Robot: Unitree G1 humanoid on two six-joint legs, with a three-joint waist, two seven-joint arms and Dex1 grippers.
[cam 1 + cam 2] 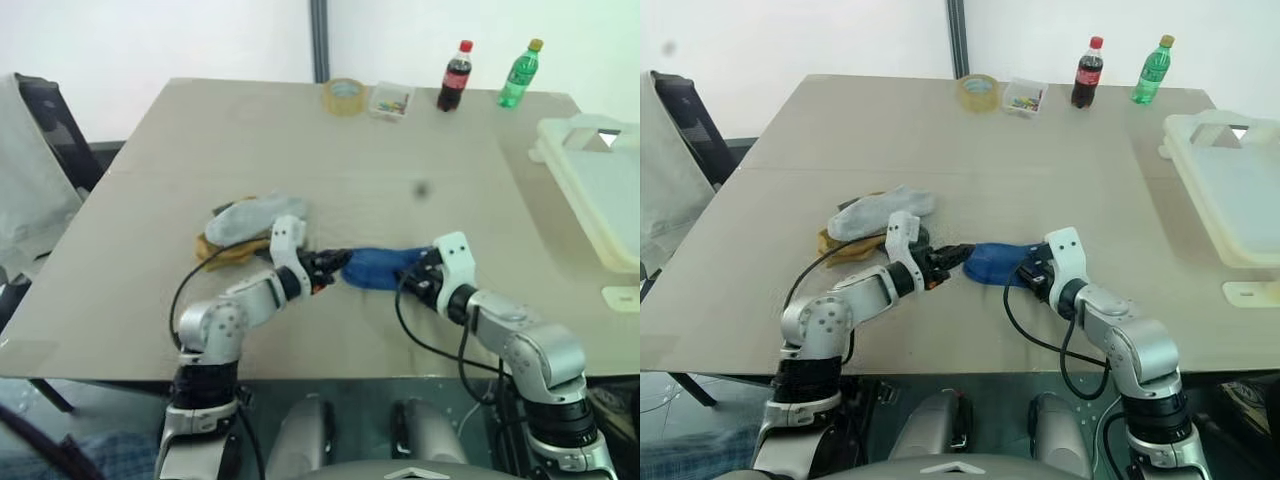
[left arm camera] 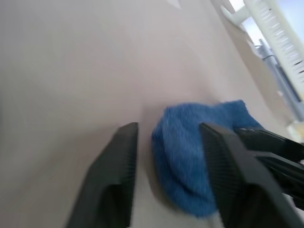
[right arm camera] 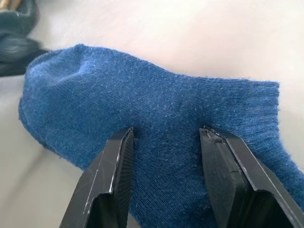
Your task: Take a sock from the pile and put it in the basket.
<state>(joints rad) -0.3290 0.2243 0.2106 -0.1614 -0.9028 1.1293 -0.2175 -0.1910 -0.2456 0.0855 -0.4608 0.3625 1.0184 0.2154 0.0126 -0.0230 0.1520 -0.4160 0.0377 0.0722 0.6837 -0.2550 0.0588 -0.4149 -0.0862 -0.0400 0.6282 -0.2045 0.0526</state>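
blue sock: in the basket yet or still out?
Out. The blue sock lies flat on the table between the left gripper and right gripper; the basket stands apart.

A royal blue sock [image 1: 378, 267] lies on the plain beige bench [image 1: 300, 140]; the pile [image 1: 243, 228] shows light grey over mustard yellow; the basket [image 1: 600, 190] is pale cream; one bottle [image 1: 456, 76] is dark with a red cap, the other bottle [image 1: 519, 74] green
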